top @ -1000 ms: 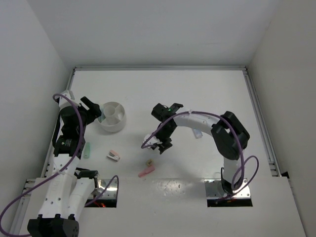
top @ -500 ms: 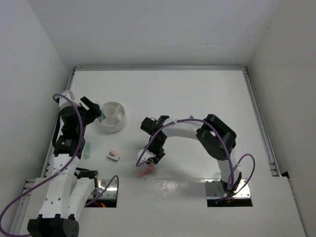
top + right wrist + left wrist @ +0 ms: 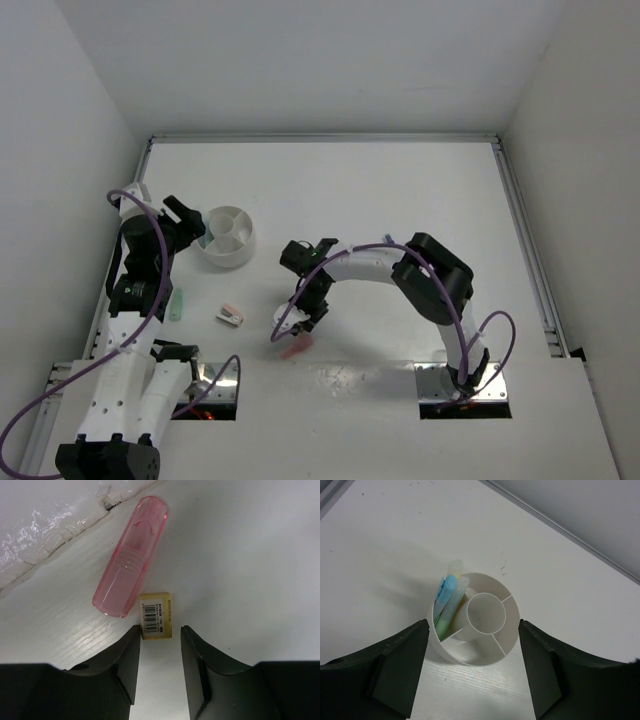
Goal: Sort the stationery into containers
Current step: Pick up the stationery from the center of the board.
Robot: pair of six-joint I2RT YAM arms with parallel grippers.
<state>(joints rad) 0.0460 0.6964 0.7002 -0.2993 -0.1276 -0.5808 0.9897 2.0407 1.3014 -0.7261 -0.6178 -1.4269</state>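
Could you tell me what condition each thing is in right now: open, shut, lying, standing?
left gripper, open, above the bowl.
right gripper, open, jaws either side of the tan block, not clamped.
bowl, upright, one compartment holding highlighters.
highlighters, standing on end.
tan block, flat on the table.
pink case, lying flat beside the block.
green stick, lying flat.
pink-white piece, lying on the table.

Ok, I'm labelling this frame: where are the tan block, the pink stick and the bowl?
tan block [image 3: 156, 614], right wrist view, middle of its labelled face.
pink stick [image 3: 131, 577], right wrist view, mid-body.
bowl [image 3: 486, 612], left wrist view, empty centre compartment.
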